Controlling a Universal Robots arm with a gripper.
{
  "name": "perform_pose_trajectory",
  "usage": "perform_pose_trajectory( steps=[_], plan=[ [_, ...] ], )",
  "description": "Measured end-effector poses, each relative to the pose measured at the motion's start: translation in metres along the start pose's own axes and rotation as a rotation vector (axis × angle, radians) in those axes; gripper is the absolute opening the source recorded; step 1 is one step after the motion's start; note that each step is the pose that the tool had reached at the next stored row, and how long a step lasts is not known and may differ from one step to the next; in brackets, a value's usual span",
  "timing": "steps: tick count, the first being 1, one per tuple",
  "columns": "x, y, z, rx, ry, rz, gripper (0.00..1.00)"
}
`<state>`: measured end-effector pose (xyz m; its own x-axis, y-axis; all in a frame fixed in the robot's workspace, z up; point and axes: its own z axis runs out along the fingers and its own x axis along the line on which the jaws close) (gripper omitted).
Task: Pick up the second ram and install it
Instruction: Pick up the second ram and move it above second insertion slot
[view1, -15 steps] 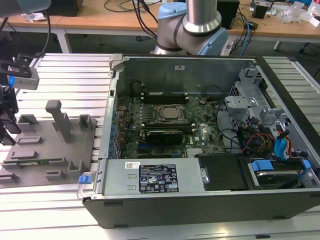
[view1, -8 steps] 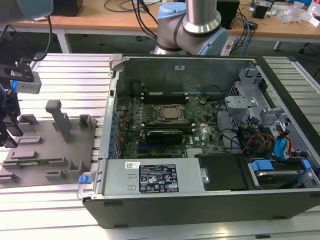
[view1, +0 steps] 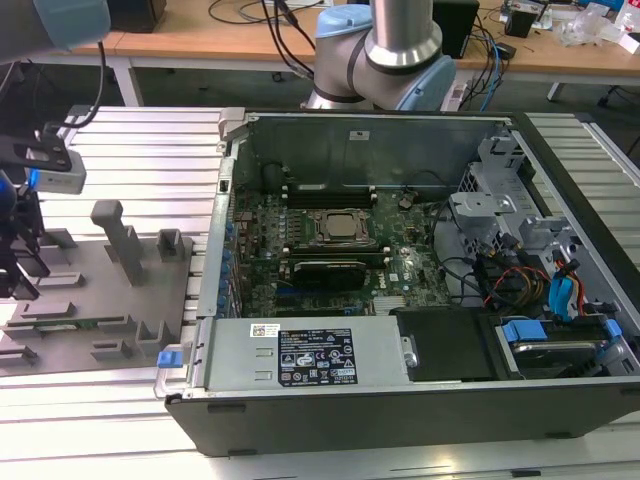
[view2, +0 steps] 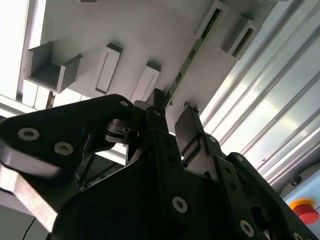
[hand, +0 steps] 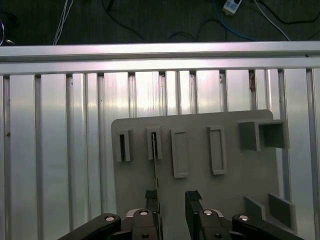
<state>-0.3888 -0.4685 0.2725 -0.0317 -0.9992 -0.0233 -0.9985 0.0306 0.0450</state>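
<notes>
One thin green stick, second ram (hand: 155, 170) (view2: 192, 55), standing on edge in gray fixture (hand: 225, 200) under gripper (hand: 172, 196). Jaws spread, straddling its end, nothing pinched. Probably light, stiff, brittle; best pinched across flat faces. Lower edge buried in fixture. Touching one jaw or just clear: cannot tell.

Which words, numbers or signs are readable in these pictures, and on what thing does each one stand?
No text can be read for certain.
Black label on the silver cover inside the case: print too small to read.
White sticker on the same cover: too small to read.
Gray fixture and ram: no print seen.
</notes>
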Motion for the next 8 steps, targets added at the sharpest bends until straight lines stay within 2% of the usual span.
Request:
perform_pose_trajectory(
  steps=[8],
  plan=[
    [0.0001,-0.0003,0.0060,0.0000,0.0000,0.000,0.36]
  ],
)
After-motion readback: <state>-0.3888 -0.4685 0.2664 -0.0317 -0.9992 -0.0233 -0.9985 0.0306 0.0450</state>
